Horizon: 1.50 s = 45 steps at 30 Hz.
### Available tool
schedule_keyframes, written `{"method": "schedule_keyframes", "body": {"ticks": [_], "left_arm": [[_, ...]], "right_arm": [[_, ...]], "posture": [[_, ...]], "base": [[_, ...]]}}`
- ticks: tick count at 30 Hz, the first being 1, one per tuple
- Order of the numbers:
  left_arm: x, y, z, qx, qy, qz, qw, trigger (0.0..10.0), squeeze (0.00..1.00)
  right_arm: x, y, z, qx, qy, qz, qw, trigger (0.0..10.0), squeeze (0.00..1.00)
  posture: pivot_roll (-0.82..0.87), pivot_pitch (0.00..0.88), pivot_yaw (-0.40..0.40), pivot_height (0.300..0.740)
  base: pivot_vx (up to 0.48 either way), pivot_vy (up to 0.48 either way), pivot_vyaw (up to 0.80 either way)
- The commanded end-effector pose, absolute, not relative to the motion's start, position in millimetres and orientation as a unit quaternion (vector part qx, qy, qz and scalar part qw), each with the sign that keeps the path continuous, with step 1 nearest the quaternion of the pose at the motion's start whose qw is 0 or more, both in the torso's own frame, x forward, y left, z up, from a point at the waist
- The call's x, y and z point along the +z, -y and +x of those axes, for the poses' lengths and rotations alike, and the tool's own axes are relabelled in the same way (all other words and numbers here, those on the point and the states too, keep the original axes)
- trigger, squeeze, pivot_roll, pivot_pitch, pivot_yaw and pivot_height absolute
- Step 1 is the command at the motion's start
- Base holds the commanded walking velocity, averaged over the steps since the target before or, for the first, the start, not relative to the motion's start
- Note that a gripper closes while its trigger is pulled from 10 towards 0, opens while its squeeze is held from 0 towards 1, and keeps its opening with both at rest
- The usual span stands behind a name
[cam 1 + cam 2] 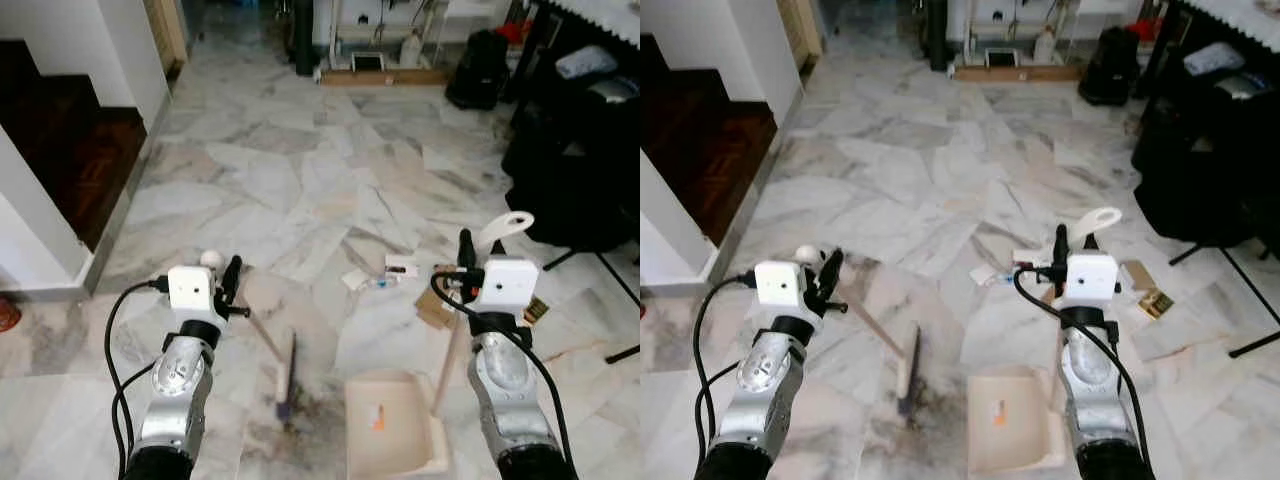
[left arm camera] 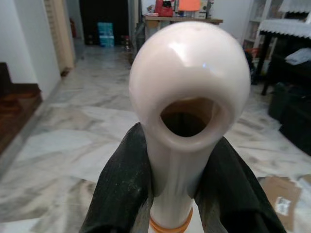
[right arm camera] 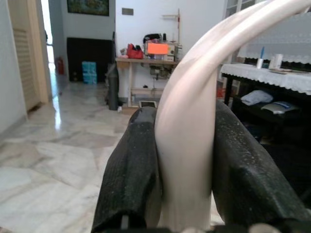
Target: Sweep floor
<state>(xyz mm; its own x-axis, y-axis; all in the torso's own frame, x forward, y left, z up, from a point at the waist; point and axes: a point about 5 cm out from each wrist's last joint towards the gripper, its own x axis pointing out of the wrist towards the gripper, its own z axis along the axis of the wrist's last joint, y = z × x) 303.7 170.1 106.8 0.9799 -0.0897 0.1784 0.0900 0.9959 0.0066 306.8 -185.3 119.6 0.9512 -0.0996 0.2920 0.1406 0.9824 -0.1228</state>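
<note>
Marble floor (image 1: 300, 190) with paper scraps (image 1: 385, 272) ahead. Left gripper (image 2: 180, 189) clamped on broom (image 1: 285, 378) handle, bristles on floor. Right gripper (image 3: 184, 170) clamped on dustpan (image 1: 392, 425) handle, pan just beside broom.

1. A dark wooden staircase (image 1: 75, 150) rises at the left.
2. A black bag (image 1: 483, 68) sits on the floor beyond.
3. Flattened cardboard (image 1: 1148, 288) lies on the marble floor (image 1: 300, 180).
</note>
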Motion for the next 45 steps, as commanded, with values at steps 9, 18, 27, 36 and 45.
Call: {"method": "schedule_keyframes", "body": {"ticks": [9,18,27,36,45], "left_arm": [[116.6,-171.8,304.8,-0.041,0.107,0.005,0.993,10.0,0.0],[117.8,-173.9,305.7,-0.031,0.108,0.006,0.994,10.0,0.0],[119.2,-175.3,307.0,-0.029,0.108,0.008,0.994,10.0,0.0],[120.4,-176.2,307.9,-0.024,0.11,0.009,0.994,10.0,0.0],[120.7,-178.7,308.0,-0.019,0.109,0.011,0.994,10.0,0.0]], "right_arm": [[132.0,182.1,306.1,-0.056,0.173,-0.071,0.981,10.0,0.0],[134.8,180.7,307.7,-0.046,0.178,-0.081,0.98,10.0,0.0],[133.9,178.1,308.7,-0.042,0.172,-0.086,0.98,10.0,0.0],[135.0,175.2,310.0,-0.035,0.175,-0.099,0.979,10.0,0.0],[133.6,176.2,311.6,-0.043,0.166,-0.094,0.981,10.0,0.0]], "posture": [[0.04,0.038,0.027,0.74],[0.04,0.042,0.02,0.74],[0.04,0.068,0.021,0.74],[0.05,0.073,0.02,0.74],[0.05,0.074,0.021,0.74]], "base": [[0.267,0.0,0.0],[0.323,0.0,0.0],[0.341,0.0,0.0],[0.341,0.0,0.48],[0.341,0.0,0.42]]}}
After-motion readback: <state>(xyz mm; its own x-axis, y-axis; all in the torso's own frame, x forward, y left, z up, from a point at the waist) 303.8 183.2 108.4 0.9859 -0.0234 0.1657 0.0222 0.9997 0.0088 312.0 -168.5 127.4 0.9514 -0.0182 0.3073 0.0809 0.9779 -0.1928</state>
